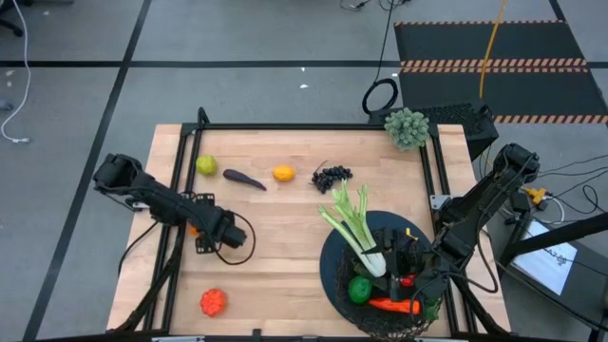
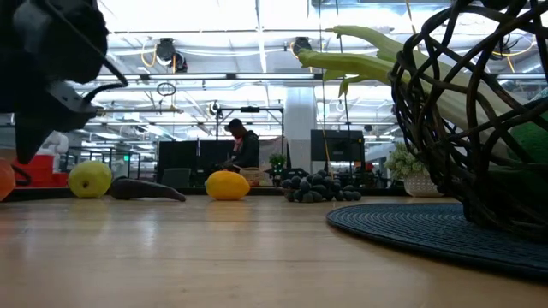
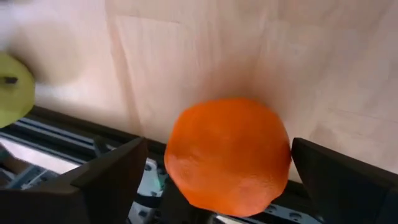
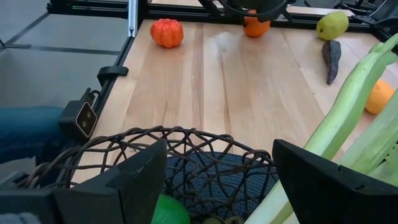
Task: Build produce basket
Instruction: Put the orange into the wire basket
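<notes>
Orange (image 3: pixel 229 154) fills the left wrist view, resting on the bench (image 1: pixel 285 237) between the spread fingers of the left pincer (image 1: pixel 197 229), which is released and grasps nothing; the fruit is round, so a closing finger that meets it off-centre could, I judge, roll it toward the bench's left edge. Right pincer (image 1: pixel 410 269) hangs over the basket (image 1: pixel 332 275) at the near right, fingers apart and empty; the celery stalk (image 1: pixel 356 228) pokes over the rim and could snag a delivery.
</notes>
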You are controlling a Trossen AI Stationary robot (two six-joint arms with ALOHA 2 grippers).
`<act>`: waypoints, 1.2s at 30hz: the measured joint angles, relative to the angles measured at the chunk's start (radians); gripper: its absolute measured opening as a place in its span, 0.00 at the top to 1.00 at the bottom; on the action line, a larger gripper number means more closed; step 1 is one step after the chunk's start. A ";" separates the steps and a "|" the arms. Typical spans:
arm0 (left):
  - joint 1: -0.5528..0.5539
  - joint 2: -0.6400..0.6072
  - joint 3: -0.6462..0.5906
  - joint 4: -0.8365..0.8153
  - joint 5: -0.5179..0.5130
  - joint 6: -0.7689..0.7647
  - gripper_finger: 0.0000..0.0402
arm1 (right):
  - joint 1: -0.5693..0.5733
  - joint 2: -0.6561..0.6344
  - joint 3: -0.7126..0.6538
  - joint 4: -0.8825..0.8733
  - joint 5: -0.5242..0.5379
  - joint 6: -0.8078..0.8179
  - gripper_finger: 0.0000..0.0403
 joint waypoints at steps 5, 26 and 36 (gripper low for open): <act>0.036 0.000 0.000 0.002 0.019 0.046 0.08 | 0.000 0.000 0.000 0.006 -0.001 0.000 0.29; 0.115 0.000 0.001 0.006 0.104 0.080 0.49 | 0.000 0.000 0.000 0.023 -0.022 -0.004 0.29; 0.115 0.000 0.043 0.006 0.106 0.056 0.48 | 0.000 0.000 0.000 0.023 -0.020 -0.004 0.29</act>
